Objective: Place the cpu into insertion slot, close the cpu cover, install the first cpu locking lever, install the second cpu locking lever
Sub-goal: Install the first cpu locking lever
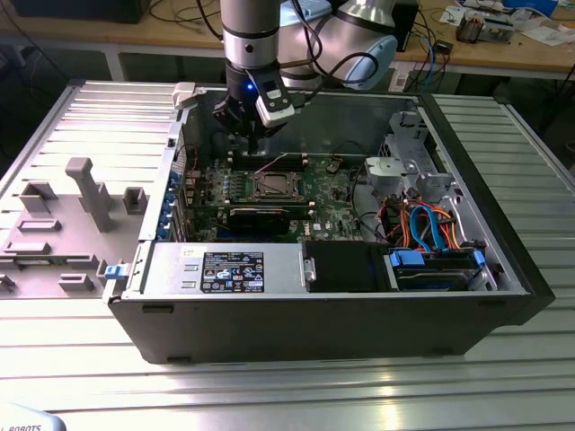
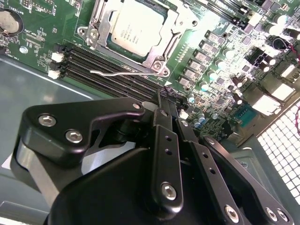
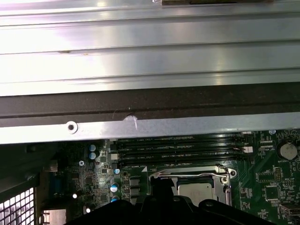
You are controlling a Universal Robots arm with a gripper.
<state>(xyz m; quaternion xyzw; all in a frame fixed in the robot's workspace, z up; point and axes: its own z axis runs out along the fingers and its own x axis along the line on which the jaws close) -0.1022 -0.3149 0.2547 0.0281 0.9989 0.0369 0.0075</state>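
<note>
The black two-fingered end effector (image 1: 254,142) hangs inside the open black computer case (image 1: 503,260), above the green circuit board (image 1: 328,193) at its far side. In the second wrist view the end effector (image 2: 169,96) has its fingers pressed together with nothing between them; the fingertips stand over the long black memory slots (image 2: 108,65), just beside the socket.

The small flat square cpu with a silvery-grey metal top (image 2: 136,29) lies seated in the insertion slot, a square socket with a silvery metal rim (image 2: 96,35). The thin silvery metal cpu cover (image 2: 161,56) frames the chip, which shows through its middle cut-out. A thin silvery wire locking lever (image 2: 117,72) stands raised from a corner of the socket, its free end out over the memory slots. In the first wrist view the cpu (image 3: 197,190) sits partly behind the black end effector body, with a lever (image 3: 187,175) at its edge and the memory slots (image 3: 178,150) between it and the case wall (image 3: 150,105).

In the exterior view the socket (image 1: 272,186) lies just in front of and below the end effector. A long black card (image 1: 260,218) stands on the near side of the socket, and a grey drive cage (image 1: 404,171) with orange and blue cables (image 1: 427,229) occupies the exterior view's right. The case rests on a ribbed metal table (image 1: 269,386); grey moulded fixtures (image 1: 85,193) stand at the exterior view's left.
</note>
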